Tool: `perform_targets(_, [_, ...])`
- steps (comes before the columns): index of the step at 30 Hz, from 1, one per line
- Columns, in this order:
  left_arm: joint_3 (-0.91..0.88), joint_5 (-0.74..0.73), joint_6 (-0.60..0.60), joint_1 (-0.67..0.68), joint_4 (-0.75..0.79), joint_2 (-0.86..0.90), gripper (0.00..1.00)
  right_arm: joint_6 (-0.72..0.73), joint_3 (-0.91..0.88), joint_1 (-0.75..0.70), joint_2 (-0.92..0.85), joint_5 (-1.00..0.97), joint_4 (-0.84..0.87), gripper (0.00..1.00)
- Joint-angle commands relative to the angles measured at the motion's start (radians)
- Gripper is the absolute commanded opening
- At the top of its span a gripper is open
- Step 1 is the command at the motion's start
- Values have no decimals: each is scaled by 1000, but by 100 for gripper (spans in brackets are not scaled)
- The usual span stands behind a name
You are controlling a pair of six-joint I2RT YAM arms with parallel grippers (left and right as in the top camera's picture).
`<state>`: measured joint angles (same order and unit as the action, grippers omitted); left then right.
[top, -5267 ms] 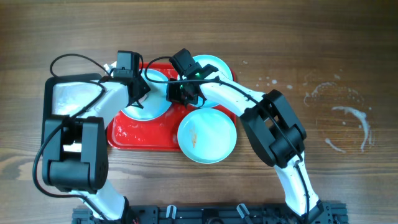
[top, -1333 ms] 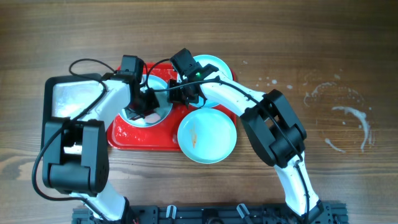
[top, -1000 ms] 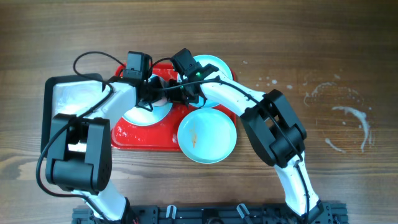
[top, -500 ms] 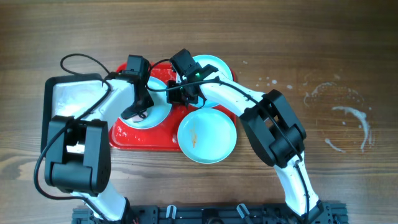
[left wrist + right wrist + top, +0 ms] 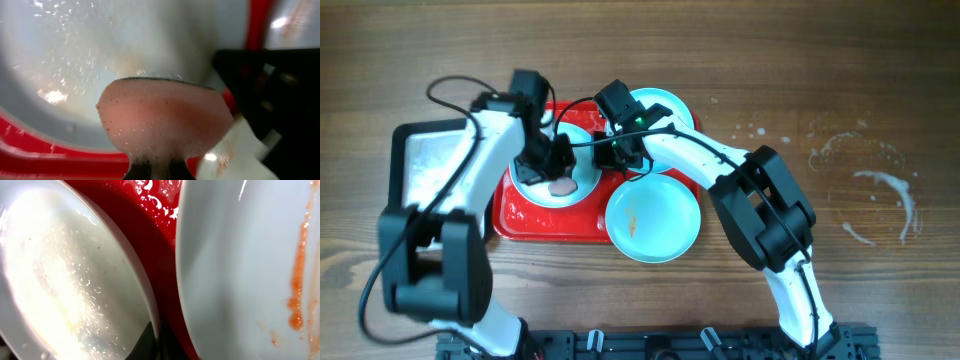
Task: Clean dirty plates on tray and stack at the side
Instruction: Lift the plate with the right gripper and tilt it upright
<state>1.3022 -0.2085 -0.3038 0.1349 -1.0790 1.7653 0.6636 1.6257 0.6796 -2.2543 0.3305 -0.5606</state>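
The red tray (image 5: 535, 215) carries a pale blue plate (image 5: 542, 180), wet and foamy. A pink sponge (image 5: 563, 186) hangs above that plate with my left gripper (image 5: 559, 172) shut on it. In the left wrist view the sponge (image 5: 165, 120) bulges out of the gripper (image 5: 159, 172) over the wet plate (image 5: 100, 50). My right gripper (image 5: 612, 158) is shut on this plate's right rim; its wrist view shows the rim (image 5: 152, 305) pinched. A second plate (image 5: 653, 220) with an orange smear (image 5: 296, 275) overhangs the tray's front right corner. A third plate (image 5: 670, 108) lies behind, partly under my right arm.
A silvery metal tray with a black rim (image 5: 420, 165) sits just left of the red tray. White dried splashes (image 5: 880, 195) mark the wooden table at the right. Both arms cross over the tray's back half.
My left gripper has swept the sponge back and forth over the left plate, ending toward its front right. The right gripper has held the rim in place.
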Motion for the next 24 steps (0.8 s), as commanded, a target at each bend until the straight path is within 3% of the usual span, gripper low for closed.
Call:
perform_targets(1, [92,-53,61,-63,-79,-119,4,-24,-21,-1,32,-54,-8,4])
perform_targets(8, [99,-48,34,-265,-122,-193,4,-86,-21,2,253,-306,-75,4])
perform_targets(13, [98,-36,5,-294,-85,-177,4,-179,-21,60,417,-649,-114,4])
perform_targets(17, [92,-34,0,-294,-49,-172,4,-246,-22,173,452,-1073,-130,4])
perform_targets(21, [61,-34,-19,-294,-4,-172,4,-160,-63,295,433,-1451,-139,4])
perform_targets(24, [28,-33,-19,-294,11,-167,4,-71,-108,359,396,-1616,-130,4])
